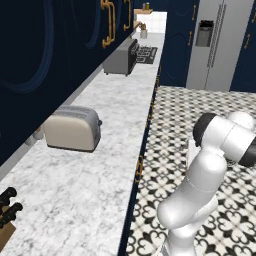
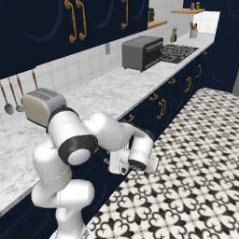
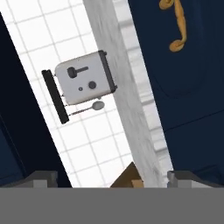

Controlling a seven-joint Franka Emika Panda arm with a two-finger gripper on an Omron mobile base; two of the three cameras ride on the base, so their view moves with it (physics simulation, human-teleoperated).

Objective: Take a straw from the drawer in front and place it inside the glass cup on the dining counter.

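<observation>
While the arm (image 1: 200, 185) rose from the lower right of the left base view, its hand was folded down behind the elbow, so the fingers could not be judged from that side. Ahead of it and to its left ran a marbled worktop (image 1: 110, 135) with a cream toaster (image 1: 72, 128), a knife block (image 1: 6, 220) at the near end, and a dark oven (image 1: 122, 57) farther along. Beyond that stood a steel fridge (image 1: 217, 42), with a patterned tile floor (image 1: 200, 107) to the arm's right.

From the right base view, the gripper (image 2: 116, 162) hung low beside the navy cabinet fronts (image 2: 158, 105), just under the edge of the worktop (image 2: 107, 91). The toaster (image 2: 43, 106) sat above and behind it, and the oven (image 2: 142, 52) stood well apart, farther along the counter. Two ladles (image 2: 13, 95) hung on the tiled wall near the toaster.

Along the hand view, the two fingertips (image 3: 41, 178) stood wide apart at the bottom with nothing between them. The view was rolled, so the worktop edge (image 3: 124, 96) ran as a slanted pale strip above the gap. The toaster (image 3: 85, 78) lay past it to one side, a navy cabinet door (image 3: 188, 78) with a brass handle (image 3: 175, 22) to the other. A brown wooden corner (image 3: 129, 177) showed just between the fingertips, farther off. I could not tell where the straw, the drawer or the glass cup was.
</observation>
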